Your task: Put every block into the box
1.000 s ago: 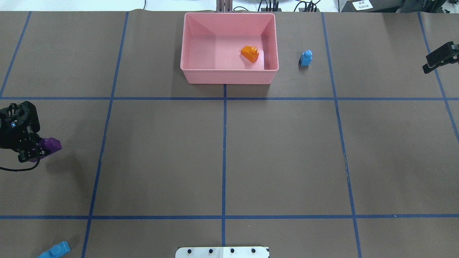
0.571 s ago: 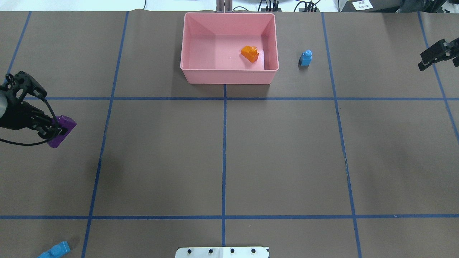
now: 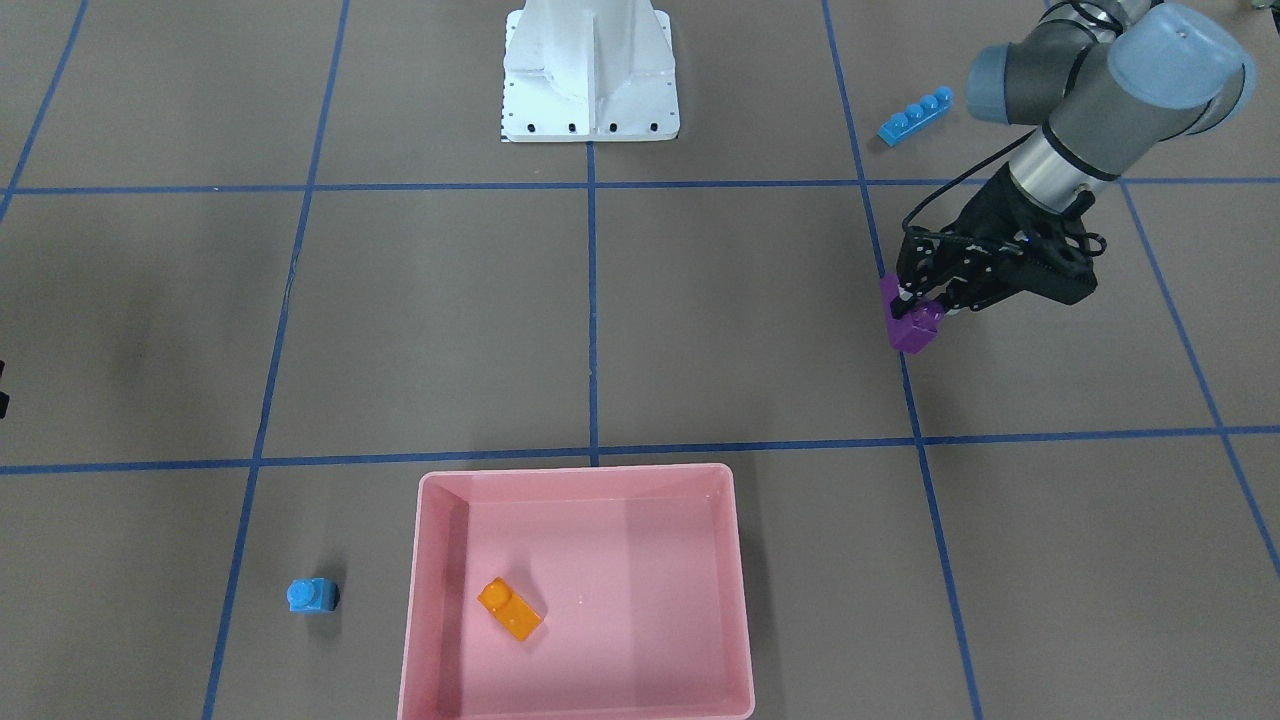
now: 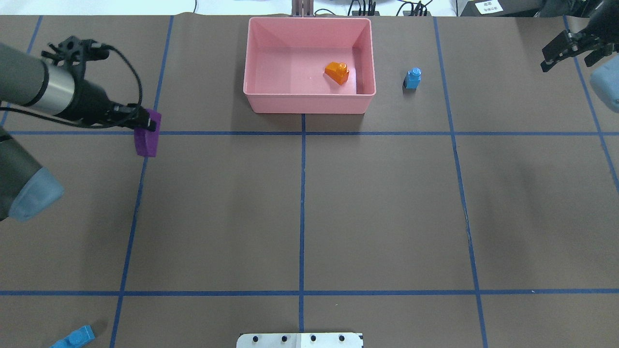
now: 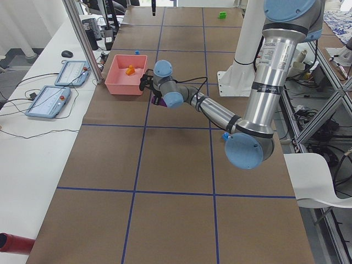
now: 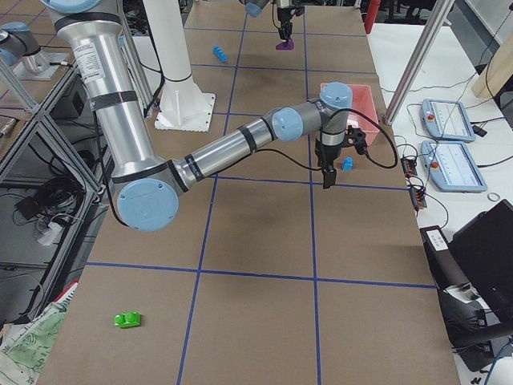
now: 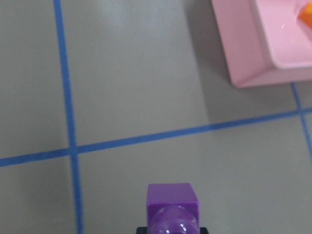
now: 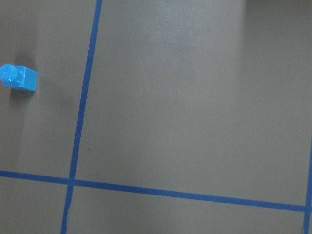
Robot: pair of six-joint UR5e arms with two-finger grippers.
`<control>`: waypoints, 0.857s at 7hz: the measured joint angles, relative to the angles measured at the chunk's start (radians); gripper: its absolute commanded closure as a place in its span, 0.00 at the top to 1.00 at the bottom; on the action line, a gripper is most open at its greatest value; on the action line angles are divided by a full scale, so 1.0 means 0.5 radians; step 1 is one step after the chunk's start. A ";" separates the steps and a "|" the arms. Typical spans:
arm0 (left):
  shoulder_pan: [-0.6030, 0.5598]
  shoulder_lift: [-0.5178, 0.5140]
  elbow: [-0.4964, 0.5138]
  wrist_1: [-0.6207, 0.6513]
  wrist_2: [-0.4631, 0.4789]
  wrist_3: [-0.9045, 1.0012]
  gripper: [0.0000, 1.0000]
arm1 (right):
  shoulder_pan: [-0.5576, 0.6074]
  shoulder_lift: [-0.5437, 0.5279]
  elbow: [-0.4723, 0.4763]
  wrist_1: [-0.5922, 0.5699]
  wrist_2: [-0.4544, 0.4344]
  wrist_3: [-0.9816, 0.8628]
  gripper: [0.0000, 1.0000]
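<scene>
My left gripper point(image 4: 145, 126) is shut on the purple block point(image 4: 146, 141), held above the table to the left of the pink box point(image 4: 309, 102). In the left wrist view the purple block point(image 7: 173, 202) sits at the bottom and a box corner point(image 7: 253, 48) at the top right. An orange block point(image 4: 337, 72) lies inside the box. The small blue block point(image 4: 412, 78) stands just right of the box. The long blue block point(image 4: 75, 337) lies at the near left. A green block point(image 6: 128, 319) lies far off on the right end. My right gripper point(image 4: 566, 60) hangs open and empty at the far right.
The white robot base point(image 4: 300, 340) sits at the near table edge. Blue tape lines divide the brown table cover. Tablets and cables point(image 5: 55, 93) lie on a side bench beyond the box.
My left arm has carried the purple block away from the robot and rightward, closer to the box. My right gripper has drifted farther back along the table's right edge.
</scene>
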State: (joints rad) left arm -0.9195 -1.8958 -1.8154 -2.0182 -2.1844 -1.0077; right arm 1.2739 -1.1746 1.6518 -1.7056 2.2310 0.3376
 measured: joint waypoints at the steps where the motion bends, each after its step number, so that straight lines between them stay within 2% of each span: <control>1: 0.001 -0.275 0.081 0.205 0.023 -0.149 0.00 | -0.014 0.082 -0.101 0.005 -0.001 0.003 1.00; 2: 0.003 -0.552 0.251 0.330 0.064 -0.264 0.00 | -0.031 0.155 -0.198 0.017 -0.003 0.007 1.00; 4: 0.008 -1.031 0.773 0.398 0.125 -0.336 0.00 | -0.064 0.230 -0.311 0.037 -0.006 0.019 1.00; 6: 0.042 -1.376 1.268 0.395 0.252 -0.329 0.00 | -0.094 0.243 -0.329 0.042 -0.007 0.024 1.00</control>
State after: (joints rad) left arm -0.8983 -2.5837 -1.1814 -1.8205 -2.0582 -1.1723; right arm 1.2271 -1.0532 1.4871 -1.6847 2.2274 0.3494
